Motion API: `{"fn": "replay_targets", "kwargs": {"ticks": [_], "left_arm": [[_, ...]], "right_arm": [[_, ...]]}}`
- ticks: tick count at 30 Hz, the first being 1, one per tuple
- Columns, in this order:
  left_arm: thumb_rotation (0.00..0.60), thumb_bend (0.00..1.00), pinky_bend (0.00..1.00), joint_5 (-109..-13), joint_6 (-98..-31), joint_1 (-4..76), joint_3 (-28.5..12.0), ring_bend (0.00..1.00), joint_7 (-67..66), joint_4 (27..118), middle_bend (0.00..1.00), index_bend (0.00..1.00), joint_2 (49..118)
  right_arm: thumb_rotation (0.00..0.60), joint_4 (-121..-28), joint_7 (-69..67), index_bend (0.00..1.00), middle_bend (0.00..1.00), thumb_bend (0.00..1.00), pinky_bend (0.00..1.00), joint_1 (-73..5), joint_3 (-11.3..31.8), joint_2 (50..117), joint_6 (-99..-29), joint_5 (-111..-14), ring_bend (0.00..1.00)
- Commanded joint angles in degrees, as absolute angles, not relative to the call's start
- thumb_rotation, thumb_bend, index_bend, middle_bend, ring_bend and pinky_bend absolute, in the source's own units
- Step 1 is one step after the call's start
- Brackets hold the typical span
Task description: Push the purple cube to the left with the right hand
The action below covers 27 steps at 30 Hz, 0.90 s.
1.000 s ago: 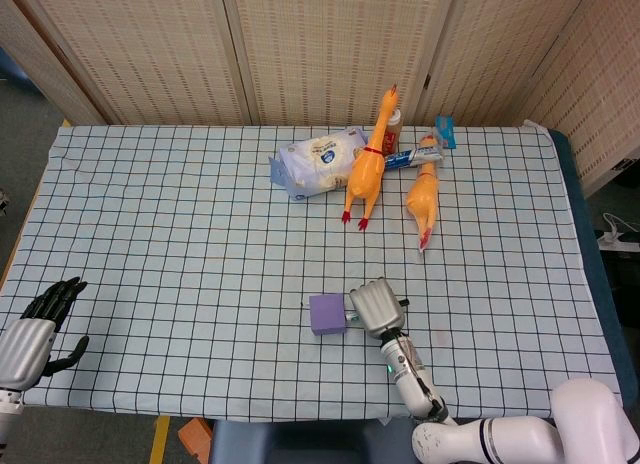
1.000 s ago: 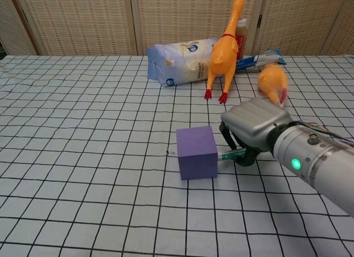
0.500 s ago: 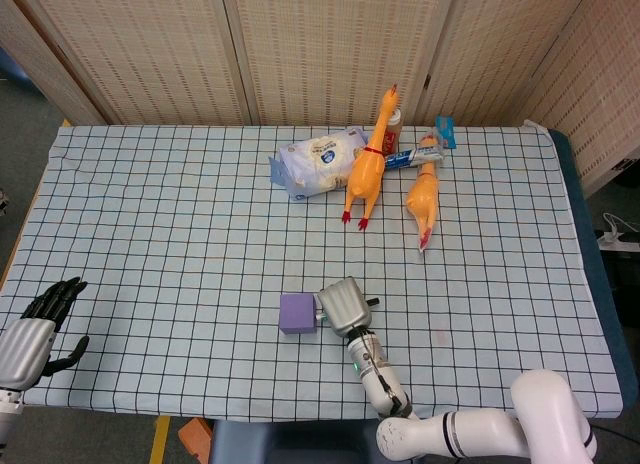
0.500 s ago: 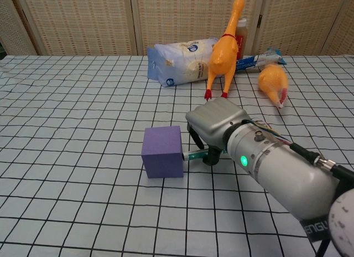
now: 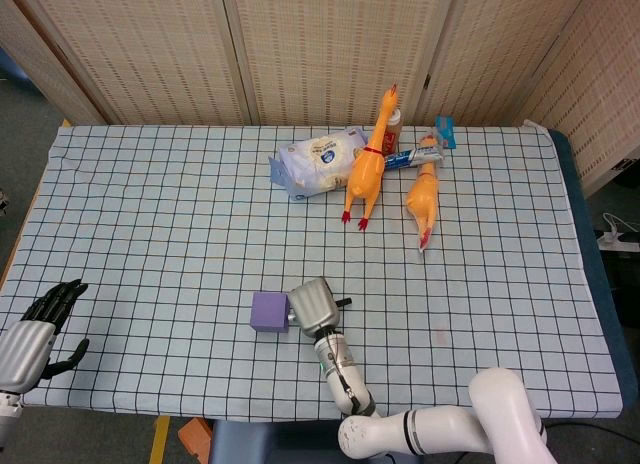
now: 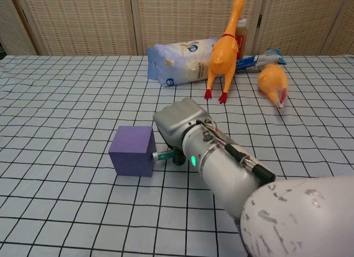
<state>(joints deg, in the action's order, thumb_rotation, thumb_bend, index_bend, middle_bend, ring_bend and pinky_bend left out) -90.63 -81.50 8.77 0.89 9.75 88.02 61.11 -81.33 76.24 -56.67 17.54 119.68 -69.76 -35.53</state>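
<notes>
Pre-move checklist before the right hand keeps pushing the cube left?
1. Marker in the right hand against the right side of the purple cube: ok.
2. Cube flat on the table, not tipped: ok.
3. Cloth to the left of the cube free of things: ok.
4. Left hand at the near left corner, in the cube's line but far off: ok.
5. Rubber chickens and wipes pack far back, clear of the push: ok.
6. Marker's exact contact on the cube: cannot tell.
</notes>
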Motion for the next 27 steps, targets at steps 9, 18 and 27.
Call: {"fn": "replay_targets", "kwargs": {"ticks": [9,18,27], "left_arm": [[0.6,0.41,0.14,-90.34,-81.14,8.9,0.85,0.0,10.9,87.69,0.0,0.0,60.81],[0.6,0.41,0.14,-90.02,-80.67,9.08,0.8,0.0,11.45,87.51,0.0,0.0,60.63],[0.6,0.41,0.14,-89.79,-80.83,9.01,0.65,0.0,12.67,87.16,0.0,0.0,60.31]], "right_arm": [[0.6,-72.79,77.29,0.96,0.75,0.41,0.55,-63.89,23.49,126.52,-68.3,-32.68,0.57],[0.6,-67.67,74.98,0.96,0.75,0.41,0.55,-69.02,26.05,130.0,-65.62,-31.53,0.57],[0.6,-63.46,67.39,0.96,0.75,0.41,0.55,-79.78,22.18,130.0,-67.58,-24.93,0.57]]}}
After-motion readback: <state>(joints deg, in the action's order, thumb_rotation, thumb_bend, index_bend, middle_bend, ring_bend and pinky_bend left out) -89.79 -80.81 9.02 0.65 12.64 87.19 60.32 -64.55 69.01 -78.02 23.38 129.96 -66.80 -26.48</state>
